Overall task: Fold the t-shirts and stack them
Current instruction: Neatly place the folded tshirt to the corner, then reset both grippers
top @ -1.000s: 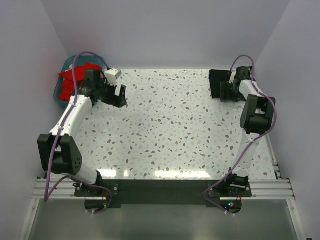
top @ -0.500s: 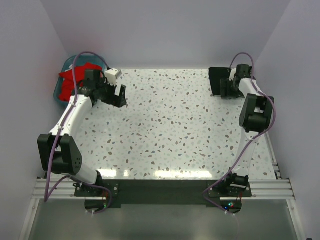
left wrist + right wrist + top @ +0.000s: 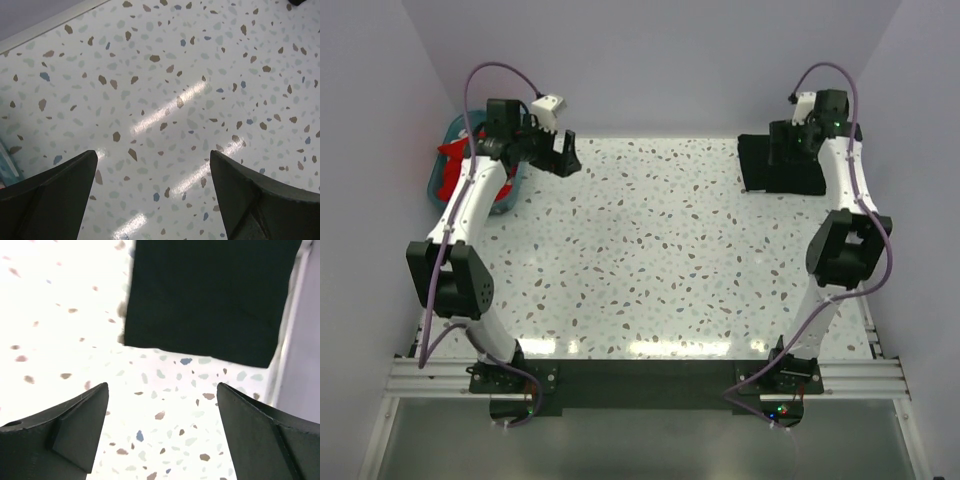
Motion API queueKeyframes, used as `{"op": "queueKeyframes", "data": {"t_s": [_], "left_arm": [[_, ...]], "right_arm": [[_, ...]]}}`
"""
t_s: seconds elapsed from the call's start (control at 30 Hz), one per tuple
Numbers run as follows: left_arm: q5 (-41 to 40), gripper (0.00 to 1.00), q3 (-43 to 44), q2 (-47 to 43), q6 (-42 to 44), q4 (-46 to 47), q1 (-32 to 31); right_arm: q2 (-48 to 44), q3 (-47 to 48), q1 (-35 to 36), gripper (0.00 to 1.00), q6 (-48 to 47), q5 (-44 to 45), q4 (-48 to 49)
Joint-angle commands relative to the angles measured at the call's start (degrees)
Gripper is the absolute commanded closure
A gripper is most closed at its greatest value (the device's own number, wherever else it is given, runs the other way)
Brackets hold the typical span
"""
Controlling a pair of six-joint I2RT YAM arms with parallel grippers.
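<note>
The black t-shirt (image 3: 210, 295) lies flat as a neat folded rectangle at the far right corner of the table (image 3: 650, 260). Its long side seems to run left to right along the back edge, though we cannot be sure of that. In the right wrist view its near edge runs across the picture just ahead of the right jaws, which stand wide apart over bare table with nothing between them. So that shirt is straight in front of the right arm (image 3: 842, 200), close to it but not touching. The red t-shirts (image 3: 448, 172) are bunched in a teal basket (image 3: 430, 190) at the far left corner, well apart from the black one, and we cannot tell how many there are. The left arm (image 3: 470, 200) is much the nearer to them. Its jaws are also spread wide and empty, but they point out over the open middle of the table, so the basket sits behind and beside the wrist instead of in front of the jaws. Only a sliver of teal shows at the left edge of the left wrist view. We judge that the black shirt is finished and that a red one comes next. For that the left arm would need to swing back towards the basket before reaching down.
</note>
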Motion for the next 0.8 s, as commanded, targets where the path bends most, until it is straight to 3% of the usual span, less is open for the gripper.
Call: {"op": "queueKeyframes", "data": {"t_s": [0.0,0.13,0.3,0.43,0.63,0.77], "left_arm": [[5.18,0.0,8.22,5.33,-3.16,-3.88,0.34],[5.01,0.0,11.4,7.53,-5.8,-3.81,0.52],[3.35,0.0,8.87,6.57,-5.2,-4.34,0.52],[0.28,0.0,-2.09,1.93,-3.09,-2.84,0.52],[-1.13,0.0,-18.62,-5.55,-1.15,0.76,0.17],[-7.8,0.0,-22.35,-9.95,-1.94,2.7,-0.71]], "right_arm": [[-8.74,3.77,3.16,0.07,-3.4,-4.07,-7.42],[-15.06,-4.47,7.29,0.07,-3.59,-4.6,-8.14],[-25.77,-24.07,12.74,0.07,-0.87,-8.02,-3.48],[-33.07,-38.82,14.68,0.06,0.63,-8.99,-0.4],[-40.56,-48.52,14.77,0.05,0.54,-9.26,0.83],[-42.33,-51.43,14.77,0.04,-0.07,-9.08,0.48]]}}
